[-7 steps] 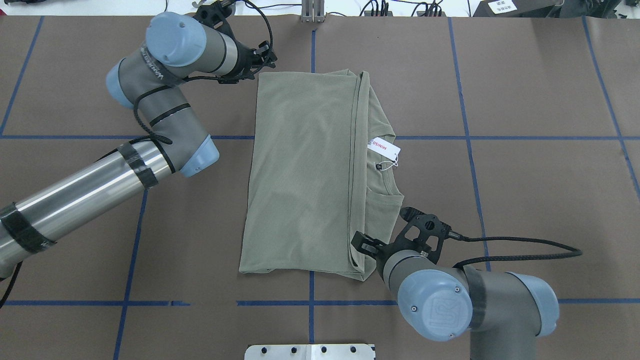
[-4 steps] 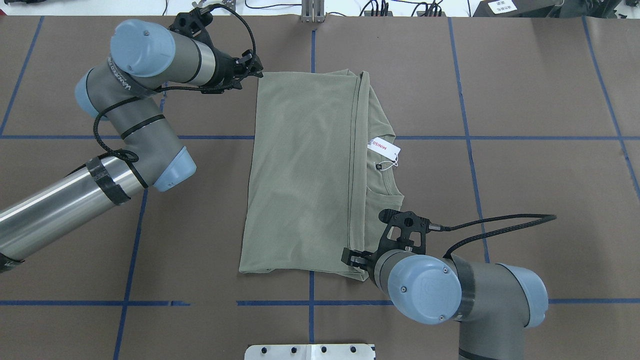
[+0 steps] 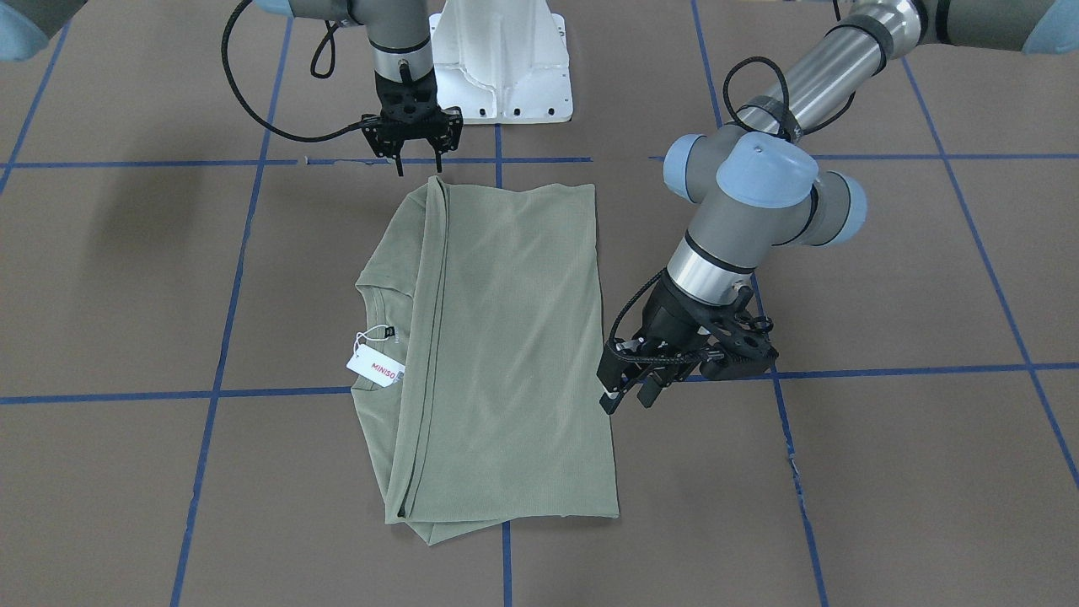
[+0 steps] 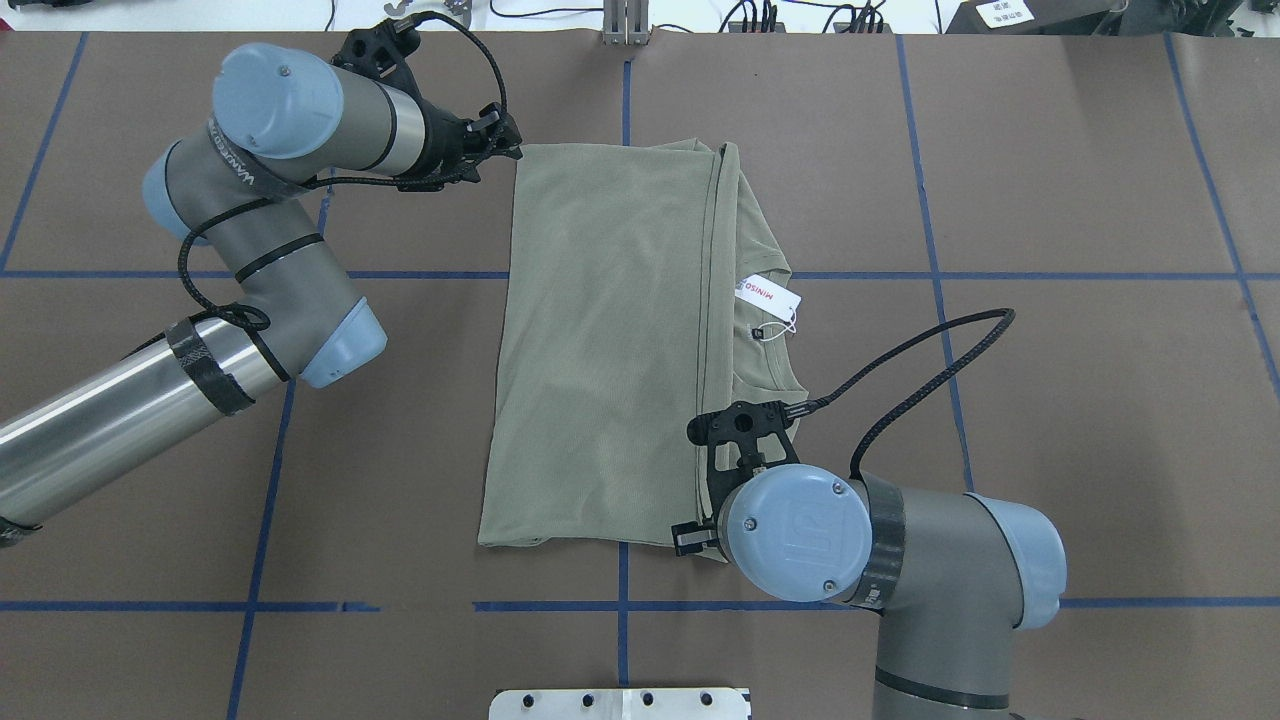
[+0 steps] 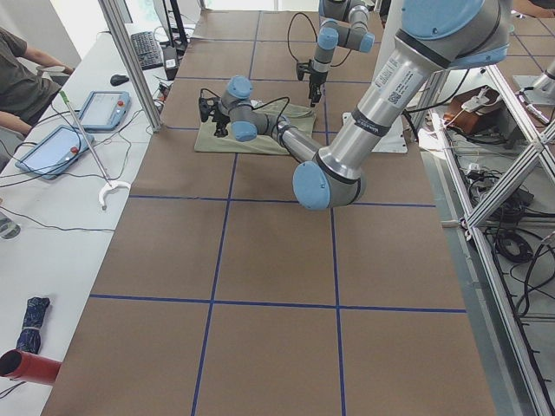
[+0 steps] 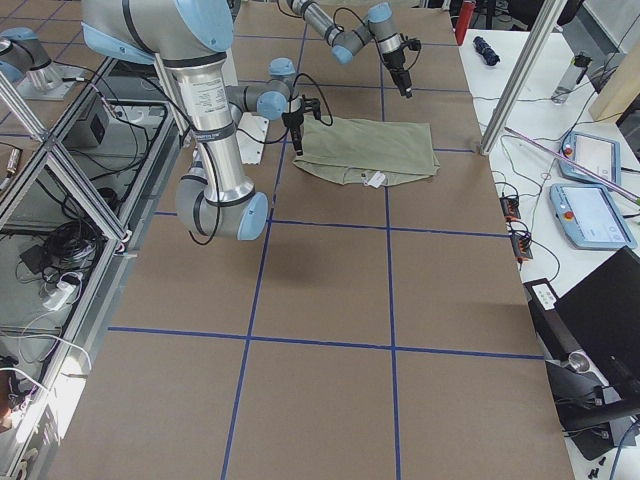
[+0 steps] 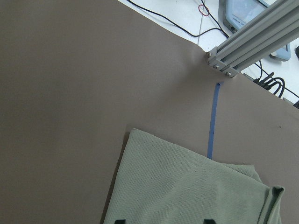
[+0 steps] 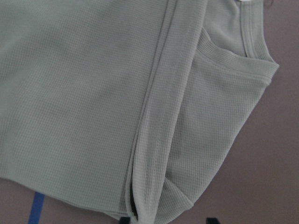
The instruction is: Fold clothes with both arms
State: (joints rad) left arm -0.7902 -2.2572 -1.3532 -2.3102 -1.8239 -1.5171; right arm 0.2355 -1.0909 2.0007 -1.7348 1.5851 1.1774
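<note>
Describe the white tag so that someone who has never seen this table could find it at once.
On the brown table with blue tape lines lies one folded green shirt. At its neckline, on one long edge, a small tag sticks out past the cloth. It is the only white thing on the shirt and carries red letters.

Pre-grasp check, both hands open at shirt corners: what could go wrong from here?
The right hand hangs over a corner of the shirt where several layers stack; it might pinch only some, and the fold would slip apart.
The left hand is open beside the far corner, off the cloth; it could close on nothing.
The hang tag sticks out past the neck and may snag.
</note>
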